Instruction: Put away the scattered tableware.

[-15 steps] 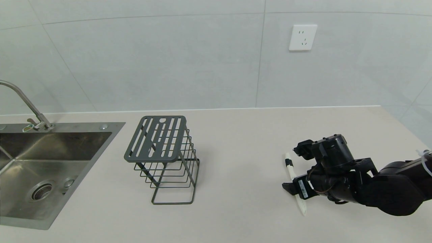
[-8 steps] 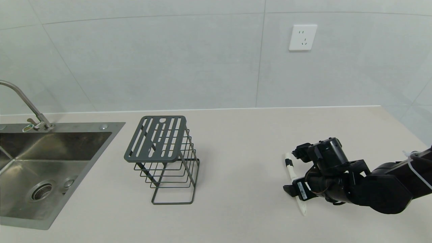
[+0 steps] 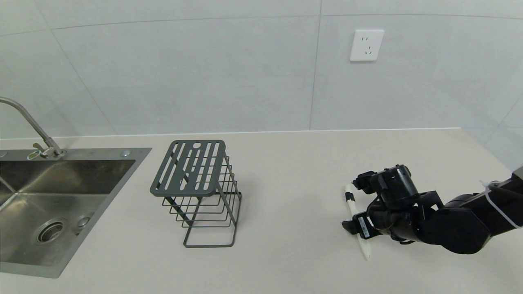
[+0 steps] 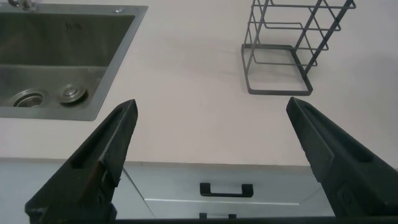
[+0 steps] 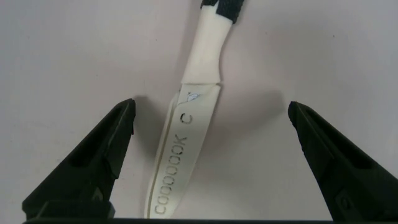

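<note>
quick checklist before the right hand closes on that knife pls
1. Right hand open: ok, its fingers stand well apart.
2. Knife between the fingers: ok, roughly centred, though slanted across the gap.
3. Knife free to lift: ok, it lies flat on the countertop with nothing touching it.
4. Fingers low enough to catch the knife: cannot tell.
5. Rack ready: ok, upright, with nothing in the slots of its top.
6. Left hand out of the way: ok, open over the counter's front edge, on the near side of the rack, far from the knife.
</note>
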Controlling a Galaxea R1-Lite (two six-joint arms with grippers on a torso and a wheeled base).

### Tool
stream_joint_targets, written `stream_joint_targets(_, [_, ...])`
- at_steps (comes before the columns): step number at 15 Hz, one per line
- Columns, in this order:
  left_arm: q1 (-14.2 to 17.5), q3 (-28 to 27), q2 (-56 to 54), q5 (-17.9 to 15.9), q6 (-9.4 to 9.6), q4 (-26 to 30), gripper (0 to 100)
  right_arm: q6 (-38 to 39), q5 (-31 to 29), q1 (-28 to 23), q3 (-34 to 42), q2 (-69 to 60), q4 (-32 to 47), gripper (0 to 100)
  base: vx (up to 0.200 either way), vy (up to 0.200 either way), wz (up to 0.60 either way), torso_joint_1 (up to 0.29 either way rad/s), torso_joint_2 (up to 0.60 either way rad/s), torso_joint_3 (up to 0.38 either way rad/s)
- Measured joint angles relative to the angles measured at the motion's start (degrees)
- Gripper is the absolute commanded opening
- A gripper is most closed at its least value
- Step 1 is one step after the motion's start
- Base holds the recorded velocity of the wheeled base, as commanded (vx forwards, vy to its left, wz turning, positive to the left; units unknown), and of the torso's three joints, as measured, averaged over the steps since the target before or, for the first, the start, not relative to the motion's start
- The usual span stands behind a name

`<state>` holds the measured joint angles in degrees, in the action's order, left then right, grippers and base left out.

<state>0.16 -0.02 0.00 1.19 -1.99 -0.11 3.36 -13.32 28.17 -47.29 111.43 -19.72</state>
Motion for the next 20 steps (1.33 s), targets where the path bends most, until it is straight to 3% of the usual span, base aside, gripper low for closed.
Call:
stream_joint_targets(11, [0.00, -0.07, 0.00, 0.00, 0.05, -0.02, 100, -0.06, 0.63, -0.04, 1.69, -0.61, 0.43, 0, 0.000, 0.000, 0.00, 0.000, 0.00, 0.000])
stream_joint_targets(16, [0.00, -0.07, 0.00, -0.79, 0.51, 0.00, 100, -0.13, 1.26, 3.90, 4.21, -8.73, -1.38, 0, 0.000, 0.000, 0.00, 0.000, 0.00, 0.000])
stream_joint_targets(20, [0.00, 0.02, 0.00, -1.79, 0.84, -8.80, 100, -1.34, 2.02, 7.61, 7.74, -14.67, -2.77, 0, 0.000, 0.000, 0.00, 0.000, 0.00, 0.000])
